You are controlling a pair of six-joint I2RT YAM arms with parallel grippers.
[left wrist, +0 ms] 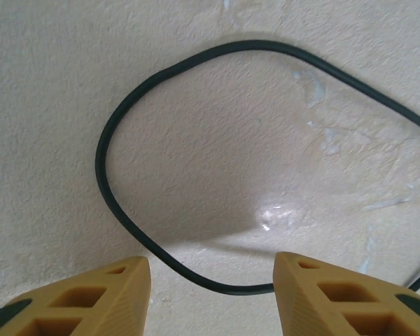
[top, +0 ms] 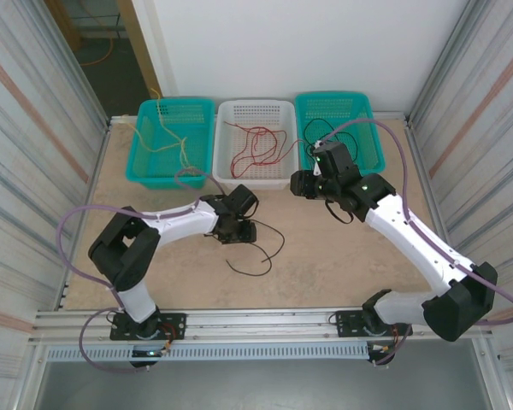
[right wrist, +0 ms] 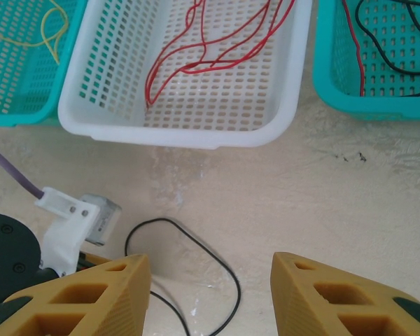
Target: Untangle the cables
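1. The tabletop (top: 325, 256) – pale and rough – carries three baskets along its far edge.
2. The left teal basket (top: 167, 181) holds pale yellow cables (top: 167, 137); the white basket (top: 269, 182) holds red cables (top: 256, 149); the right teal basket (top: 374, 145) holds black cables (right wrist: 385, 66) and one red strand.
3. The right tool (right wrist: 210, 269) hovers in front of the white basket, jaws apart, holding nothing.
4. The left tool (left wrist: 211, 269) sits low over the tabletop, jaws apart – gripping nothing.
5. A black cable (left wrist: 101, 168) lies looped on the tabletop, passing between the left tool's fingertips.
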